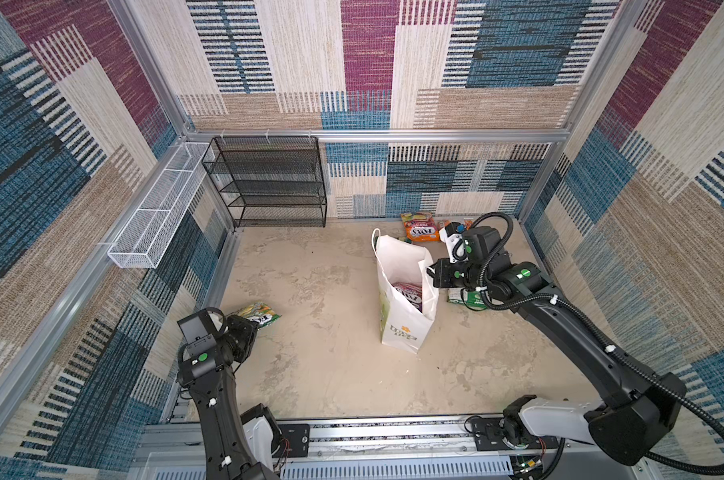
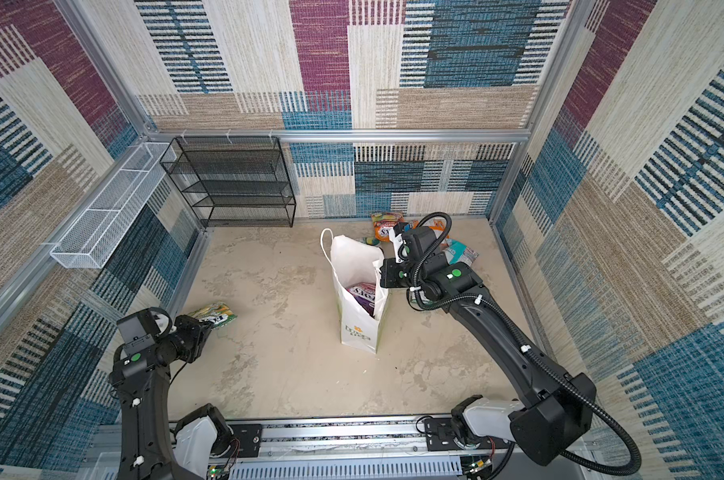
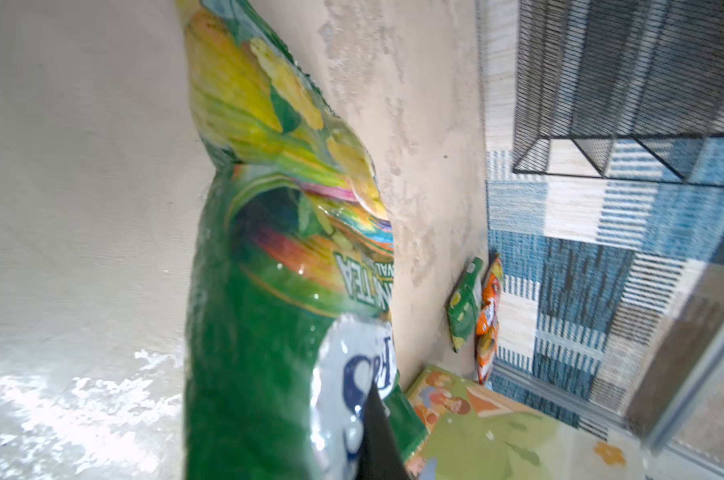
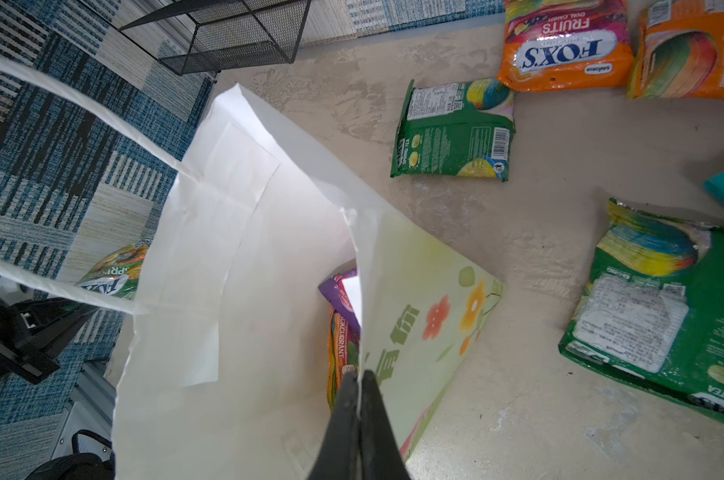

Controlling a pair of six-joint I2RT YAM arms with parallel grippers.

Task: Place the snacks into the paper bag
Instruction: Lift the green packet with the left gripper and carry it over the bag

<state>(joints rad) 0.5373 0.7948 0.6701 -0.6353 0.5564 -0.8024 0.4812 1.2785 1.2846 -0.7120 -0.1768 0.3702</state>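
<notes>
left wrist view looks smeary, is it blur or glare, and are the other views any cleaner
Left wrist view: the green packet sits close and soft, the black mesh rack is smeared, and glare whitens the table. Right wrist view: crisp, print on the orange packet reads. Both top views: even light, the walls splay from the wide lens.

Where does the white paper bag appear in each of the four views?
In a top view: the paper bag stands right of centre.
In a top view: near the centre.
Left wrist: its green printed side shows past the held green packet.
Right wrist: its open mouth fills the middle, right gripper pinching the rim.
Shared landmark: the black mesh rack.
</notes>
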